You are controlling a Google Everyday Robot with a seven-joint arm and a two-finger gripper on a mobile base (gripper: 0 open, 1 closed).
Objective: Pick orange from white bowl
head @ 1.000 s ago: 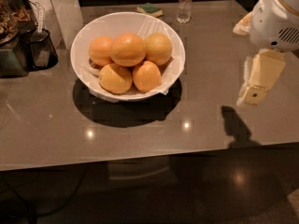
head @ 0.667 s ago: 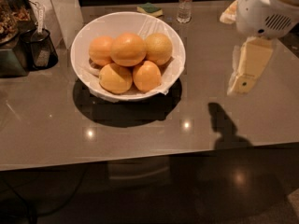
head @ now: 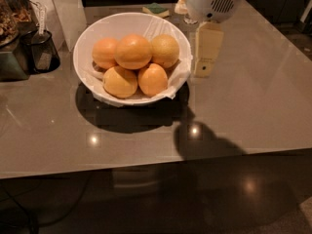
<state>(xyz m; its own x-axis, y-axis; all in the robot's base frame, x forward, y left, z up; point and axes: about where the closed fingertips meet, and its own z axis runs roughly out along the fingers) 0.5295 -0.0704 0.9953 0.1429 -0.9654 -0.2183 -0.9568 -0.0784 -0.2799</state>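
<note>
Target orange point(head: 132, 51): in the white bowl point(head: 87, 40), sitting on top of the pile at centre-back, touching its neighbours. Untouched. Four other oranges around it: one left point(head: 104, 52), a paler one right point(head: 165, 50), two in front point(head: 120, 82) point(head: 152, 79). All five in the bowl, so nothing is picked yet. Paper lining point(head: 179, 73) spills over the right rim.

Gripper point(head: 206, 52): hangs pointing down just beside the bowl's right rim, outside it, above the table point(head: 253, 101). Not over the orange, no contact with fruit or bowl. It is fully open. Nothing visible in it.

Progress call: approach only. Left to do: shift left over the bowl, line up on the top orange, descend, close, lift clear.

Watch items: the paler orange sits between gripper and target, and the lining at the rim could snag. Top position makes the target the easiest one to reach from above.

Clutter: a sponge point(head: 156, 9) behind the bowl, a dark container point(head: 43, 52) at left, both well apart from the work.
</note>
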